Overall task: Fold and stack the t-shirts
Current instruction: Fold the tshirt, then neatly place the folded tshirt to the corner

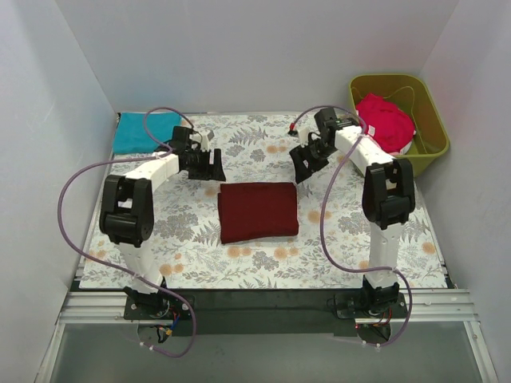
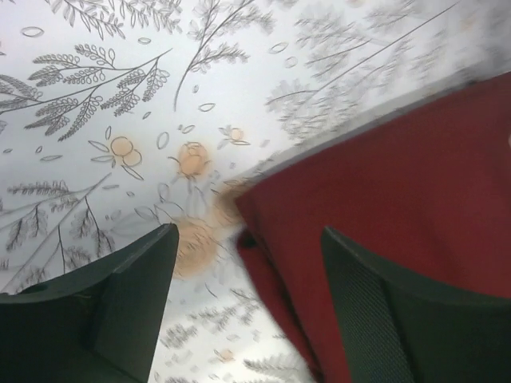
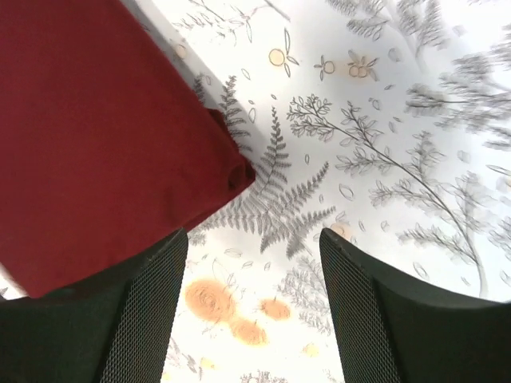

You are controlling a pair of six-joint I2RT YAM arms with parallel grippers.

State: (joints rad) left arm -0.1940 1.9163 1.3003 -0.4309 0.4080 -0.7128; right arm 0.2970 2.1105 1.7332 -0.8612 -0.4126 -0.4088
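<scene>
Overhead, the maroon shirt (image 1: pixel 257 211) lies folded into a tidy rectangle near the middle of the table, a little toward the near edge, flat on the tablecloth (image 1: pixel 184 239). Patterned cloth borders all four of its edges, with the widest strips toward the left and right edges of the table. The teal shirt (image 1: pixel 142 132) lies folded flat in the far left corner. The red-pink shirt (image 1: pixel 385 121) sits bunched in the tub (image 1: pixel 435 128) at the far right corner, below its rim. The left claw (image 1: pixel 212 174) hangs just beyond the maroon shirt's far left corner and the right claw (image 1: pixel 303 175) just beyond its far right corner. They are well apart, with open tablecloth between them up to the far edge.

From the left wrist, the left claw's jaws stand wide. The maroon shirt's corner lies below the gap, nearer the right finger, and its blurred edge runs off up and to the right. Tablecloth fills the other side.

From the right wrist, the right claw's jaws are also spread wide. The shirt covers the upper left of the picture and its corner — slightly puckered — points toward the gap. To the right lies tablecloth only. Neither claw's tips touch the cloth.
</scene>
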